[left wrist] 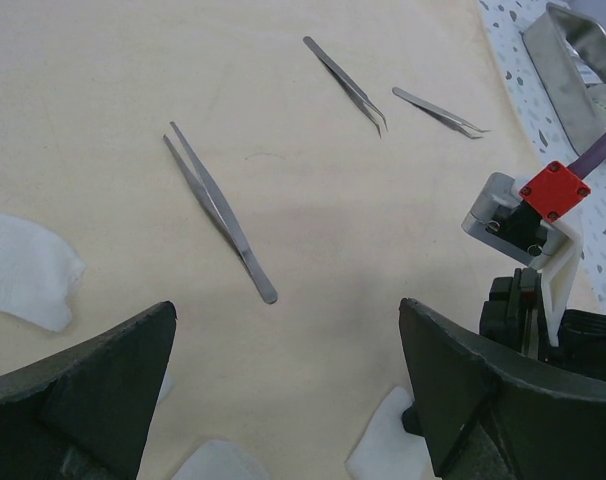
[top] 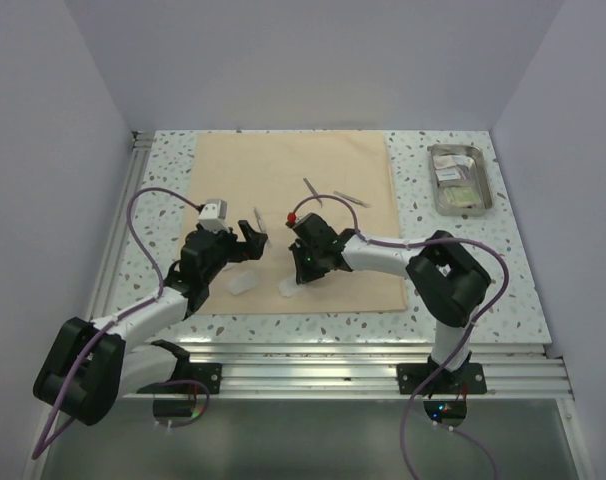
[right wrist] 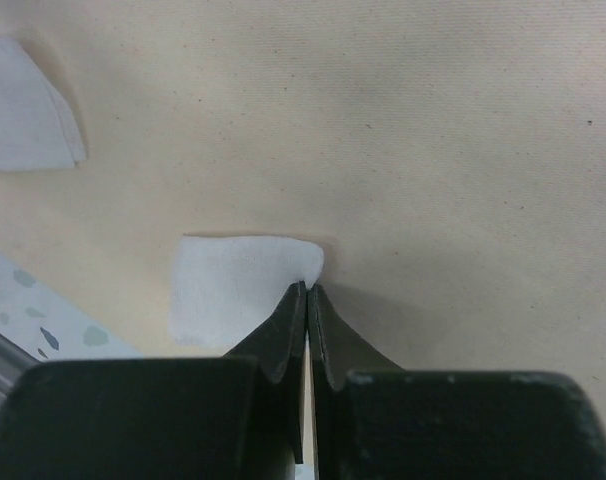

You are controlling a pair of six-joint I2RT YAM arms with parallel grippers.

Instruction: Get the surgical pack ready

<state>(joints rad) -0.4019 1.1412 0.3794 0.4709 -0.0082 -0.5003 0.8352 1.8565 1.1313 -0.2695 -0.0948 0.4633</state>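
The tan cloth lies flat on the table. Three thin metal tweezers lie on it: one just ahead of my left gripper and two farther back. My left gripper is open and empty, well above the cloth's near left part. My right gripper is shut on the corner of a white gauze square at the cloth's near edge. The steel tray with sachets sits at the far right, off the cloth.
A second gauze piece lies near the cloth's front left corner, and it also shows in the right wrist view. Another gauze piece lies left of my left gripper. The two grippers are close together. White walls enclose the table.
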